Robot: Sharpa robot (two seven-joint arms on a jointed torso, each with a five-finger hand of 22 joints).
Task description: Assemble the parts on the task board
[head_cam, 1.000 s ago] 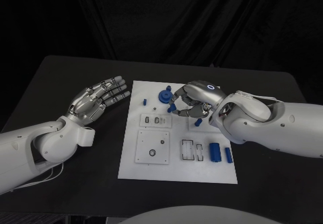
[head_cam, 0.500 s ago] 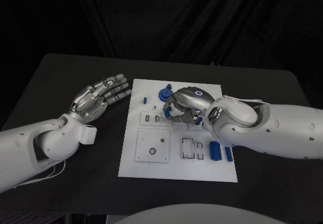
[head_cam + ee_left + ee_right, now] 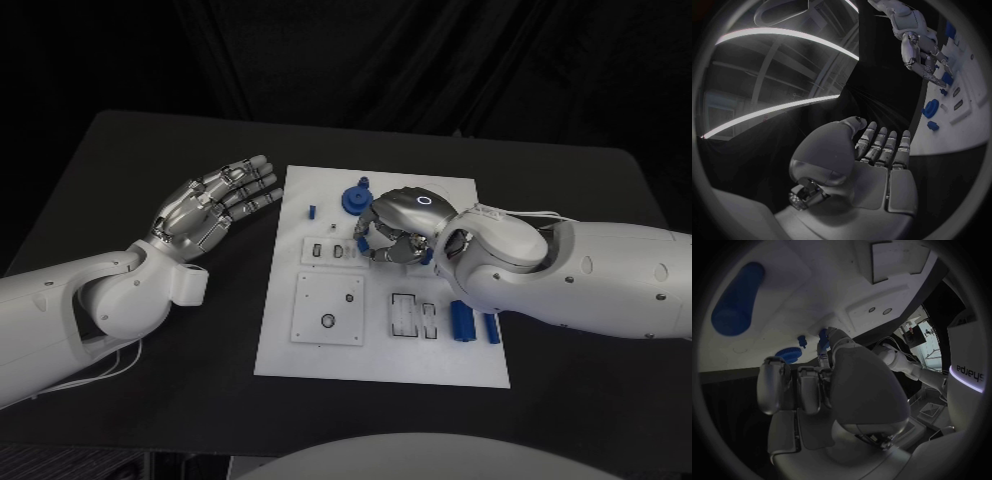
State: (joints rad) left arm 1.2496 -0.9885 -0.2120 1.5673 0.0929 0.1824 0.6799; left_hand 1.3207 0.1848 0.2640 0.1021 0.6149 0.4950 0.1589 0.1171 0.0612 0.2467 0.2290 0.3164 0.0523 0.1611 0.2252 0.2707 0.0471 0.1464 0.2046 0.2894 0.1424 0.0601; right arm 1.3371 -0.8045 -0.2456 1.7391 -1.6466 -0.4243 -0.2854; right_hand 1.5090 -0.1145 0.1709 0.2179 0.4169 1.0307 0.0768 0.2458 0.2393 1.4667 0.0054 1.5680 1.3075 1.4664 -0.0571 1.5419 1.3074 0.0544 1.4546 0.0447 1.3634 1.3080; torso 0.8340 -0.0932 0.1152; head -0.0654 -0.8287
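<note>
The white task board (image 3: 433, 370) lies in the middle of the black table. My right hand (image 3: 397, 228) hovers over its upper middle with fingers curled down. In the right wrist view a small blue part (image 3: 823, 336) sits pinched at its fingertips (image 3: 833, 336), close above the board. A blue gear (image 3: 353, 202) stands just behind the hand, and a small blue peg (image 3: 310, 212) stands to its left. My left hand (image 3: 216, 205) hovers open beside the board's left edge, holding nothing.
Two blue cylinders (image 3: 462, 322) lie at the board's right side, beside slotted recesses (image 3: 414, 317). A square plate with holes (image 3: 329, 312) sits lower left on the board. My right forearm (image 3: 577, 280) covers the board's right edge.
My right hand has shifted a little to the left over the board and turned its fingers further down. The left hand has stayed in place.
</note>
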